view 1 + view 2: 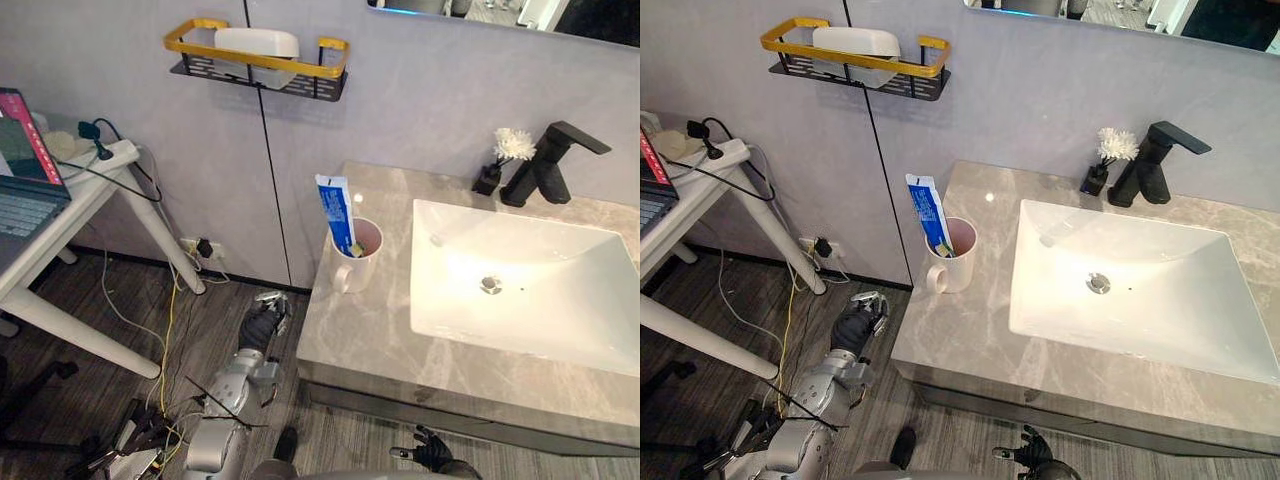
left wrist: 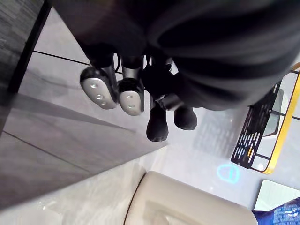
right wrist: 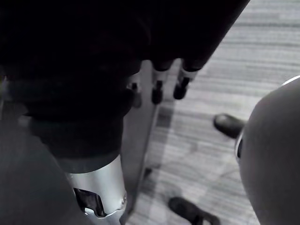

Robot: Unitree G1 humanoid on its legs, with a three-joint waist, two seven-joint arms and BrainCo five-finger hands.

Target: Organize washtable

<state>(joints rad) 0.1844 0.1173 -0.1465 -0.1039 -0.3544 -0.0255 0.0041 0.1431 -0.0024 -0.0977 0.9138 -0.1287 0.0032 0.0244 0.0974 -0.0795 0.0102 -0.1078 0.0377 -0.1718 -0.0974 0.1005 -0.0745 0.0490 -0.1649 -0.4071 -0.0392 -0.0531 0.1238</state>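
Toothpaste (image 1: 336,208) in cup (image 1: 360,255) on tabletop (image 1: 350,330) left of sink (image 1: 520,270), left hand (image 1: 262,325) nearly closed, empty, off left edge, right hand (image 1: 432,452) open, empty, below near edge.

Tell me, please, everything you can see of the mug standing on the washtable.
The mug is pale and glossy like ceramic, with a pinkish inside and one loop handle turned toward the front left. It stands upright on the grey marbled counter, to the left of the white sink and apart from it, near the counter's left edge. A blue-and-white toothpaste tube stands in it, leaning left against the rim and rising well above it. Nothing else touches the mug.
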